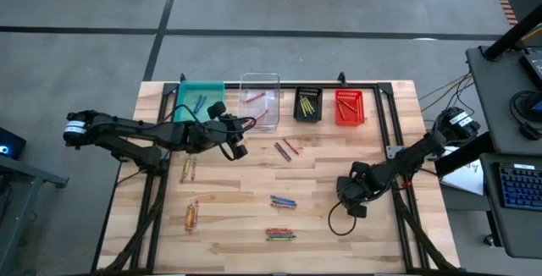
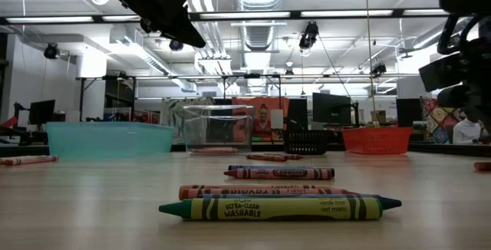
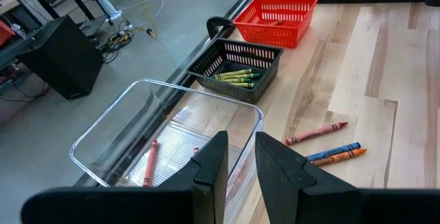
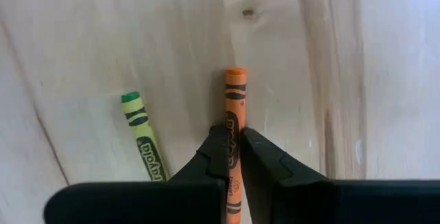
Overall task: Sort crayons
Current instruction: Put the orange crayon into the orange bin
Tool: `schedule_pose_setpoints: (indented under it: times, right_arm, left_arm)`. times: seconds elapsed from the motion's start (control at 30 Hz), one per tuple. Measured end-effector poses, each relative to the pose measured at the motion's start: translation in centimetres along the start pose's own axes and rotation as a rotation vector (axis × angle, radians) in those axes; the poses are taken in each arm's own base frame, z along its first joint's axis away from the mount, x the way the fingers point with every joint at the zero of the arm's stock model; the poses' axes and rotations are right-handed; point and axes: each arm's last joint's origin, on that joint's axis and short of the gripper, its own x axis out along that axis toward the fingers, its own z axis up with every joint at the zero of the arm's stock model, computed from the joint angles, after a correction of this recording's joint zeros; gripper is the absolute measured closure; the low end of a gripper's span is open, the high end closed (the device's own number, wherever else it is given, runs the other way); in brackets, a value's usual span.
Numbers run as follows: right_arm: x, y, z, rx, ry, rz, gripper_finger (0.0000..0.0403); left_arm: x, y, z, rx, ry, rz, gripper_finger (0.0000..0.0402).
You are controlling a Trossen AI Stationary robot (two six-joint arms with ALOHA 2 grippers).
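My right gripper (image 4: 234, 133) is down on the table at the front right (image 1: 351, 204), shut, with its fingertips at an orange crayon (image 4: 235, 93) that lies flat on the wood. A green crayon (image 4: 143, 141) lies just beside it, untouched. My left gripper (image 3: 240, 141) hovers over the near edge of the clear bin (image 3: 124, 124), its fingers a narrow gap apart with nothing between them. Red crayons (image 3: 150, 161) lie inside that bin. More crayons lie loose on the table: a red and blue group (image 1: 286, 150), blue ones (image 1: 283, 201), a mixed bundle (image 1: 281, 234), and orange-yellow ones (image 1: 188, 170) (image 1: 192, 215).
Along the back edge stand a teal bin (image 1: 200, 98), the clear bin (image 1: 259, 100), a black basket (image 1: 308, 105) holding yellow-green crayons, and a red basket (image 1: 349, 107). A black cable (image 1: 339, 223) loops out from the right gripper.
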Motion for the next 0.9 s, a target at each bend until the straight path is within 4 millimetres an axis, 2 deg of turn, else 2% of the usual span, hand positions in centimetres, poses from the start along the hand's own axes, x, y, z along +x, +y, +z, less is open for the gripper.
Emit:
schedule_pose_setpoints:
  times: [0.17, 0.43, 0.9]
  right_arm:
    - [-1.2, -1.0, 0.7, 0.069, -0.069, -0.010, 0.0390]
    - [-3.9, -3.2, 3.0, 0.201, -0.179, 0.073, 0.0390]
    - [-8.1, -8.1, 8.6, 0.152, -0.354, 0.065, 0.0390]
  left_arm:
    - [0.0, 0.0, 0.0, 0.000, 0.000, 0.000, 0.0345]
    - [0.0, 0.0, 0.0, 0.000, 0.001, 0.000, 0.0345]
    - [0.0, 0.0, 0.0, 0.001, 0.002, 0.000, 0.0345]
